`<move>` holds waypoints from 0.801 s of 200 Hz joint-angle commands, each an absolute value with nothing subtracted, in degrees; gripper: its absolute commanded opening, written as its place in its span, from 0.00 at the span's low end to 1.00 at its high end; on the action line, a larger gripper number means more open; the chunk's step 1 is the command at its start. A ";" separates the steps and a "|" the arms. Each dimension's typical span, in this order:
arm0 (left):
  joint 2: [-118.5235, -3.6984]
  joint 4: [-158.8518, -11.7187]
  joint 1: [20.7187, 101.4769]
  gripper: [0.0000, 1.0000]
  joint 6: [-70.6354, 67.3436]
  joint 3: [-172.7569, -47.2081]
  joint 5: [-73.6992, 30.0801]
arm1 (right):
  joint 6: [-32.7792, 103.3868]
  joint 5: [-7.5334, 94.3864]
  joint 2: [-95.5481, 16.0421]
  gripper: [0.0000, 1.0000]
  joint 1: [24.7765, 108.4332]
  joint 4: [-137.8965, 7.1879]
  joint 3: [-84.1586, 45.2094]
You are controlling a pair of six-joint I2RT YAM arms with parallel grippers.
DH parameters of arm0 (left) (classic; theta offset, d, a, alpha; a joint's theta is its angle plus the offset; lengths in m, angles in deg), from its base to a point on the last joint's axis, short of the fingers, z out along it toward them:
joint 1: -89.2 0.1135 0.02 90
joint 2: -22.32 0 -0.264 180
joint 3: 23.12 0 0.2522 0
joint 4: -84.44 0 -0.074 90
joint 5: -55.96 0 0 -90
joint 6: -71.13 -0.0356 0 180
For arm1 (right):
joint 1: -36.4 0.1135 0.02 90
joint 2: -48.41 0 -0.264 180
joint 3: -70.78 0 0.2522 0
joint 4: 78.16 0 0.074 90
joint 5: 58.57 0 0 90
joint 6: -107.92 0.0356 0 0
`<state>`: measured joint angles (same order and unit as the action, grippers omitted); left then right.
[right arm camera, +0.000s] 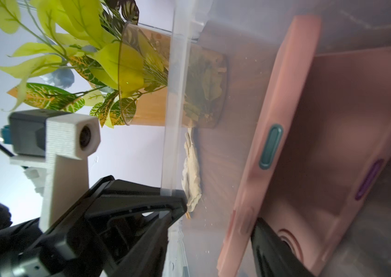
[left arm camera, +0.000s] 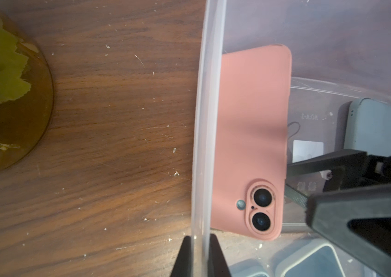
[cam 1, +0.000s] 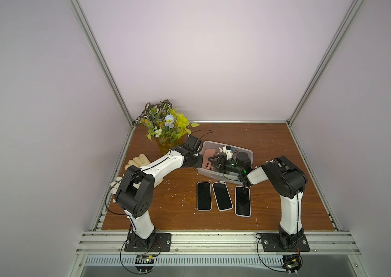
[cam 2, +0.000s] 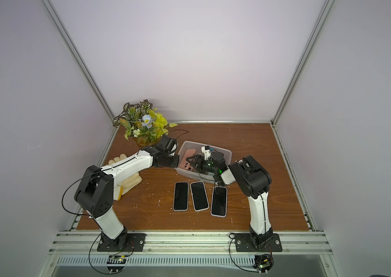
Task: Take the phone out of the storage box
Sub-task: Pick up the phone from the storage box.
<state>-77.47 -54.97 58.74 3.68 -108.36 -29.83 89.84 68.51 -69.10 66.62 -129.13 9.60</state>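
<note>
Three phones point(cam 1: 222, 195) are lying on the table point(cam 1: 165, 203) before the box point(cam 1: 212, 177). Inside it, the right gripper point(cam 1: 210, 164) is standing half open and holding nothing, its fingertips at the camera end of the pink phone point(left arm camera: 249, 144), which is leaning against the left wall. The left gripper point(left arm camera: 200, 242) is clamping that wall.

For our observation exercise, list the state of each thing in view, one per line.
Box: open-topped, upright.
Pink phone: inside box, back showing.
Left hand: shut on box rim.
Right hand: open, inside box.
Three phones on table: flat, screens dark.
Vase: upright.
Gloves: lying on table.
</note>
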 commanded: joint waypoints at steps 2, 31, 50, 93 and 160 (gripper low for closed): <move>-76.82 -55.00 56.46 0.00 1.83 -107.37 -22.79 | 88.32 71.78 -70.01 0.56 67.98 -127.21 5.23; -76.82 -55.01 56.48 0.00 1.66 -107.10 -22.74 | 82.13 70.01 -69.93 0.54 68.08 -110.88 1.09; -77.00 -55.01 56.49 0.00 1.74 -106.99 -22.70 | 77.97 68.53 -69.17 0.48 68.13 -102.63 -0.58; -77.17 -55.04 56.45 0.00 1.58 -107.28 -22.53 | 77.31 69.22 -70.92 0.25 68.63 -103.80 -3.41; -74.79 -52.93 57.27 0.22 2.26 -109.86 -22.18 | 62.19 63.80 -61.92 0.00 69.24 -81.61 -7.53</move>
<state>-77.23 -54.91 58.28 3.53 -108.21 -29.63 77.53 68.09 -69.65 68.06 -94.12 -4.61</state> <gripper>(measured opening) 0.122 0.149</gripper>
